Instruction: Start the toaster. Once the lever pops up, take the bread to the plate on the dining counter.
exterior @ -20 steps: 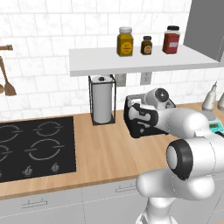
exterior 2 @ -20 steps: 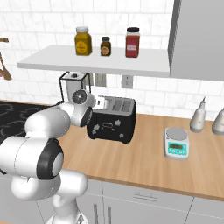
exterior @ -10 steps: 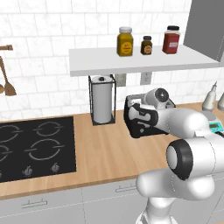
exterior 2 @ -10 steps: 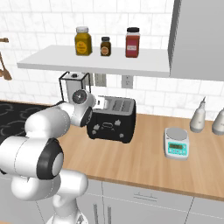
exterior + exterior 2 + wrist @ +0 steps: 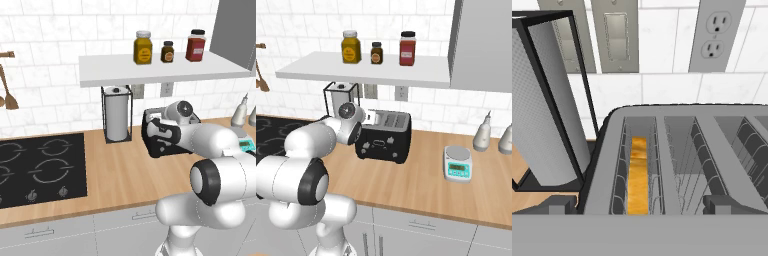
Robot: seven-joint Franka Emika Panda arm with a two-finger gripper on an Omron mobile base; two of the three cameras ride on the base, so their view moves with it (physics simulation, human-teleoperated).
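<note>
The black toaster (image 5: 384, 140) stands on the wood worktop under the shelf. Looking down on the toaster's top (image 5: 662, 165) in the hand view, I see its slots, and the bread (image 5: 638, 175), golden tan, sits deep in the leftmost slot. My gripper (image 5: 642, 206) hovers over the toaster's left end with its jaws wide open; the two dark fingertips (image 5: 562, 204) straddle the bread's slot and hold nothing. From the right base view my gripper (image 5: 369, 118) is at the toaster's upper left corner. The plate and the dining counter are out of view.
A paper towel roll in a black wire holder (image 5: 116, 114) stands just left of the toaster. A black hob (image 5: 40, 165) lies further left. Jars sit on the white shelf (image 5: 150, 70) above. A kitchen scale (image 5: 458, 164) and two bottles (image 5: 482, 135) stand to the right.
</note>
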